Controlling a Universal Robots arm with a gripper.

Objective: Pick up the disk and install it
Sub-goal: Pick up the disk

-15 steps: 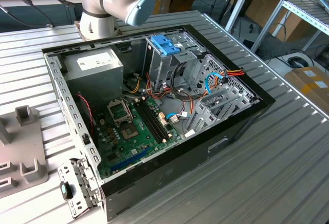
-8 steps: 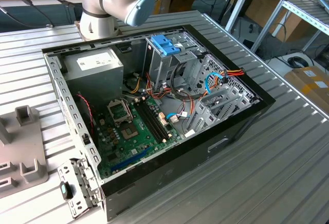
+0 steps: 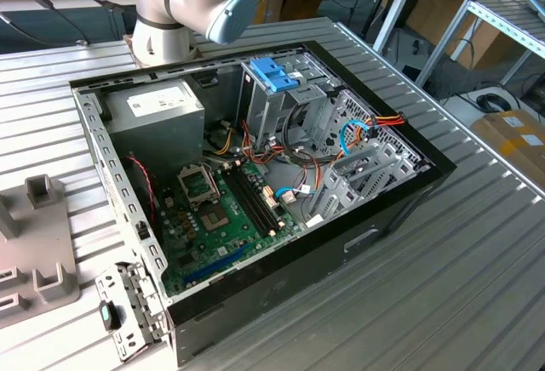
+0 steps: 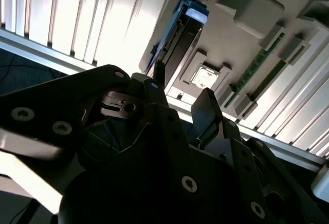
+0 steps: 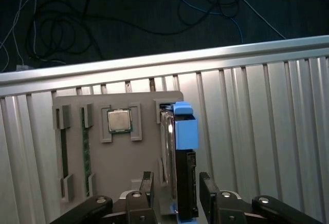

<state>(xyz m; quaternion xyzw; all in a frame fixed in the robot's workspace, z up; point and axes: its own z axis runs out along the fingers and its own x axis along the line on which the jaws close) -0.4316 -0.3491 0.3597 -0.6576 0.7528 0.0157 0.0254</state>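
The pick-up is judged to be the step in hand. The disk (image 5: 185, 129) is stood on edge in a slot of the grey holder plate (image 5: 139, 157), and the gripper (image 5: 176, 179) is held part open, with its 2 fingers (image 5: 148, 185) set on either side of the disk, 1 by each flat face. Whether either finger touches the disk cannot be told. For a clean grasp, the disk should be centred between the fingers so that both faces are met together. The closing should be made squarely on the flat metal rather than on the blue frame, and the lift should be taken straight out along the slot so that nothing is wedged. The processor chip (image 5: 119, 120) and the memory sticks (image 5: 86, 149), seated near the disk on the same plate, should be left undisturbed. In the exterior view the arm (image 3: 183, 1) is seen rising from its base behind the open computer case (image 3: 255, 184). The wrist is judged to be pointed down over the plate.
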